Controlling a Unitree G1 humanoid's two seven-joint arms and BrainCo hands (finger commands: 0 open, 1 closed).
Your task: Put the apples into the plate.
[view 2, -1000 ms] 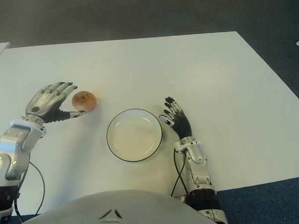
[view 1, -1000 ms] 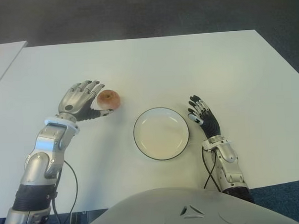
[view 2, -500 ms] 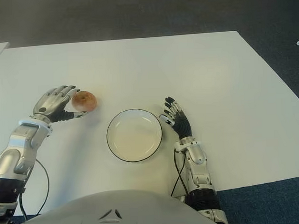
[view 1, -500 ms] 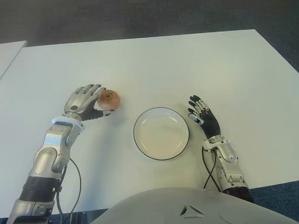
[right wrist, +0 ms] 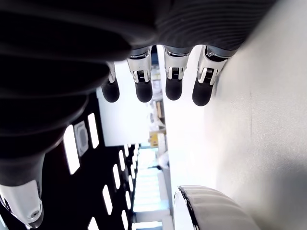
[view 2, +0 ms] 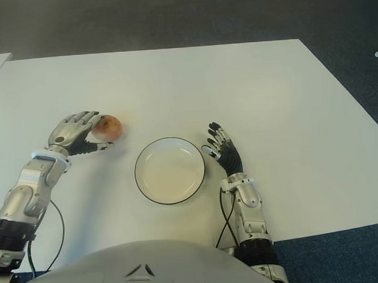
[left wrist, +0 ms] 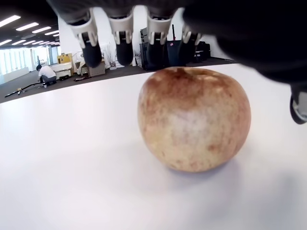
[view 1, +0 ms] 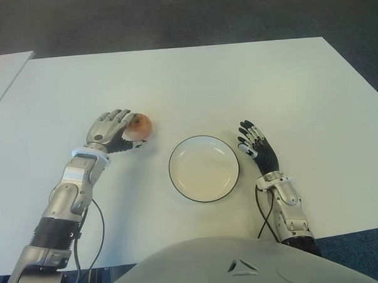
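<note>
So far the plate (view 1: 204, 169) holds nothing. Left hand (view 1: 113, 131) cups the apple (view 1: 139, 124) on the table (view 1: 249, 82), fingers open beside it without gripping (no lift yet). Right hand (view 1: 257, 150) lies spread open just right of the plate.

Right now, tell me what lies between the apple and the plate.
Only bare white table separates the apple from the plate, seen in both eye views.

On the white table (view 1: 236, 83), the silver left hand (view 1: 111, 129) holds its open fingers beside a small reddish apple (view 1: 140, 124), left of the round white plate with dark rim (view 1: 203, 168). The black right hand (view 1: 257, 150) shows just right of the plate, fingers spread.
</note>
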